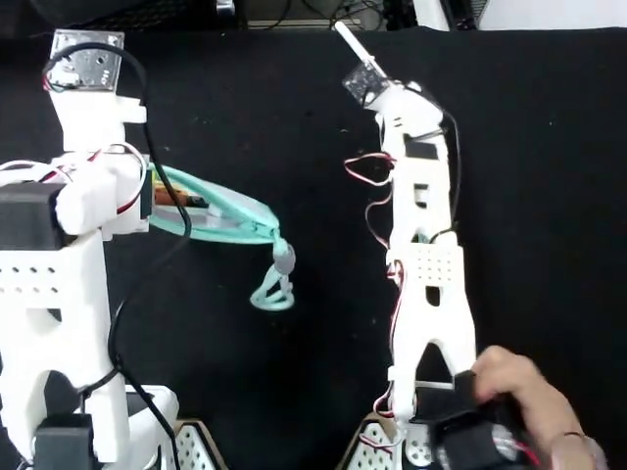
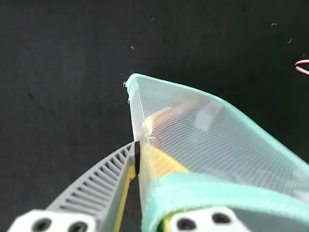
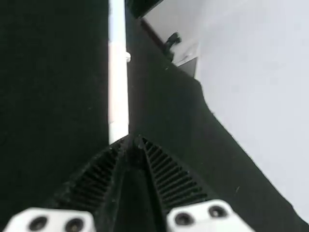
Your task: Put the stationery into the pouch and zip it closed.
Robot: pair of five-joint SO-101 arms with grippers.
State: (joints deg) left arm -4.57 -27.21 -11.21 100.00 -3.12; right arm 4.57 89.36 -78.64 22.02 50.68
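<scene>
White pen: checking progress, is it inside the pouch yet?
Out. The white pen lies loose at the tips of the shut right gripper, well apart from the pouch, whose edge the left gripper pinches.

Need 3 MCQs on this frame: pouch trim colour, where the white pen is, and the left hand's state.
1. Trim colour of the pouch? A) red B) teal C) black
2. Where is the white pen? A) inside the pouch B) lying loose on the table C) in the right hand
3. The left hand is: A) shut on the pouch B) open above it C) shut on nothing

Answers: 1 B, a teal band runs along its edge. 2 B, the pen lies loose at the tips of the shut right hand. 3 A, the pouch's edge is clamped in it.
</scene>
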